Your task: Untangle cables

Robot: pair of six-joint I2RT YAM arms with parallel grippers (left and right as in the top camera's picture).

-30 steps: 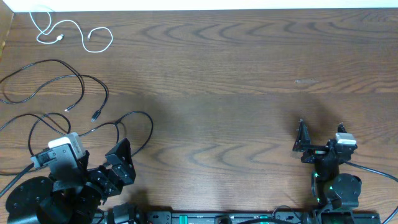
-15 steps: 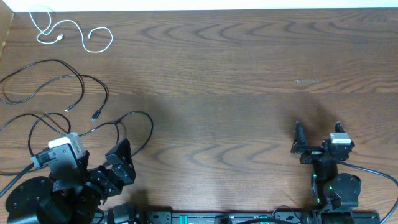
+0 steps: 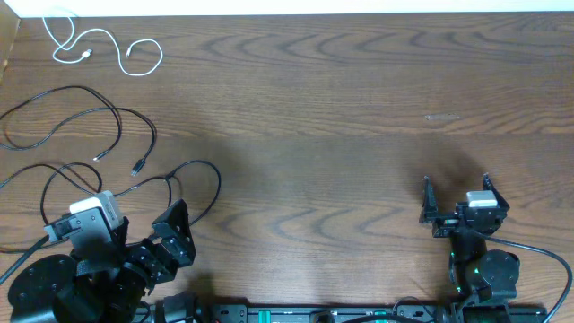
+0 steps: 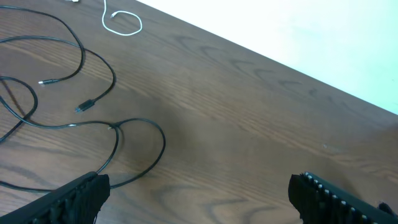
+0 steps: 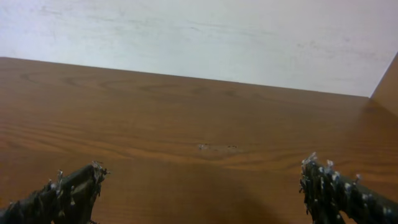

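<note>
A short white cable (image 3: pixel 85 56) lies coiled at the table's far left corner; its loop (image 4: pixel 141 23) also shows in the left wrist view. Two black cables sprawl below it at the left and cross each other. One arcs wide (image 3: pixel 90 89) and ends in a plug (image 3: pixel 136 168), (image 4: pixel 83 107). The other forms a loop (image 3: pixel 218 184), (image 4: pixel 163 140) just ahead of my left gripper (image 3: pixel 170 240), (image 4: pixel 199 205). That gripper is open and empty, and its left finger sits beside the loop's near end. My right gripper (image 3: pixel 457 193), (image 5: pixel 202 193) is open over bare wood, far from all cables.
The brown wooden table (image 3: pixel 341 108) ends at a white wall (image 5: pixel 199 37) along its far edge. Both arm bases stand at the near edge, and the left arm's own thick cable trails at the lower left. A small scuff (image 5: pixel 214 147) marks the wood ahead of the right gripper.
My right gripper has shifted slightly to the left, still open. The left arm and the cables have not moved.
</note>
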